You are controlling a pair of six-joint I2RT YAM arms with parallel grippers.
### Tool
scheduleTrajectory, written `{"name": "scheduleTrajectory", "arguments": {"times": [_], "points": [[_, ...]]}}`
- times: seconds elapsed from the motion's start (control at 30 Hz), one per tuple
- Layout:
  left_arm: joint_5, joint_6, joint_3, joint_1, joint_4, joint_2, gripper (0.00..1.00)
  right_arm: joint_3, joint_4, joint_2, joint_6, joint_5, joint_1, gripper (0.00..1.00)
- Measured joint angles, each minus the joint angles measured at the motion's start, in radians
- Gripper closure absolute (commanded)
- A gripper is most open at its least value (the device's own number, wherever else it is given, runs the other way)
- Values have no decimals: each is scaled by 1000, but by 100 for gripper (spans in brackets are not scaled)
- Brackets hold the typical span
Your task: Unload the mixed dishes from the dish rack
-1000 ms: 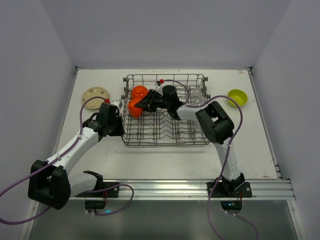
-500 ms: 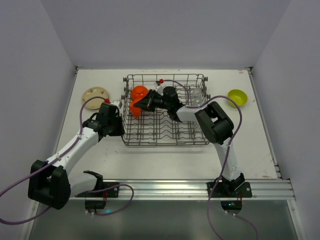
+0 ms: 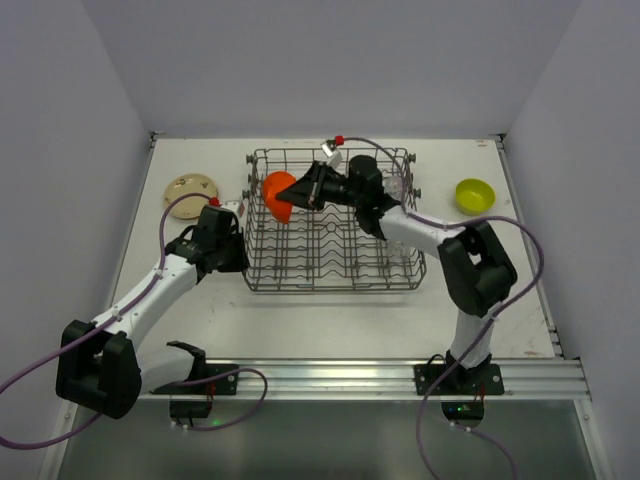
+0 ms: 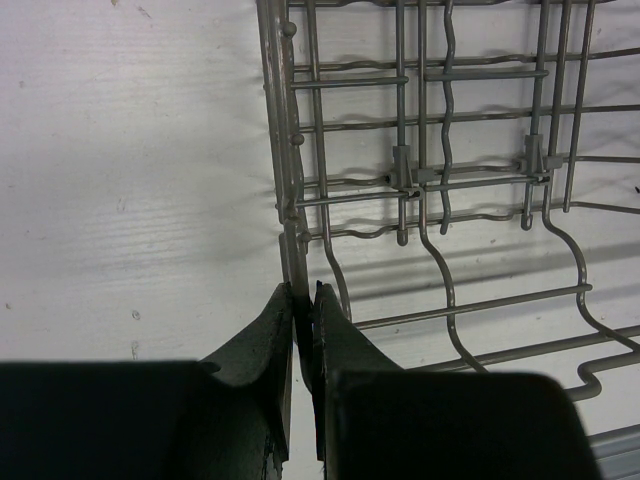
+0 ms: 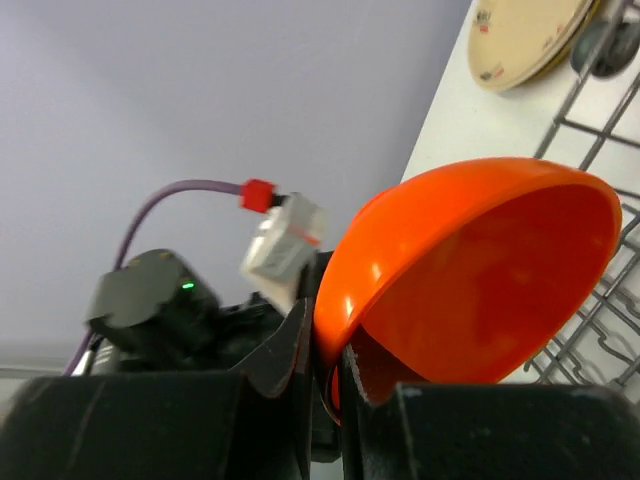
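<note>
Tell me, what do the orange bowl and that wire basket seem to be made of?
The orange bowl is probably glossy plastic: even colour, thin rim, soft highlights. The dish rack looks like bare grey metal wire: thin bent rods with a dull sheen.

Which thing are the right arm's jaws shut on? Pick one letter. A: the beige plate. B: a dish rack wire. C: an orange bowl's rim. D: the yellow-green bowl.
C: the right wrist view shows the jaws pinching the orange bowl by its rim over the dish rack, while the yellow-green bowl and the plate sit outside it.
</note>
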Motion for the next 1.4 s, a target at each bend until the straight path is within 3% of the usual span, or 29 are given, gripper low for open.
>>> {"name": "scheduleTrajectory", "arguments": {"times": [0.13, 0.3, 0.4, 0.6, 0.77, 1.03, 1.4], "points": [[0, 0, 0, 0, 0, 0, 100, 83, -277, -179, -181, 71, -35, 100], [0, 0, 0, 0, 0, 0, 100, 312, -677, -306, -458, 310, -126, 100], [0, 0, 0, 0, 0, 0, 100, 409, -884, -331, -589, 478, -240, 100], [-1, 0, 0, 0, 0, -1, 100, 489, -1197, -243, -756, 736, -542, 100], [-1, 0, 0, 0, 0, -2, 100, 662, -1433, 0, -835, 838, -689, 100], [-1, 0, 0, 0, 0, -5, 100, 947, -1596, 319, -950, 927, -706, 100], [-3, 0, 0, 0, 0, -6, 100, 996, -1682, 360, -1010, 924, -706, 100]]}}
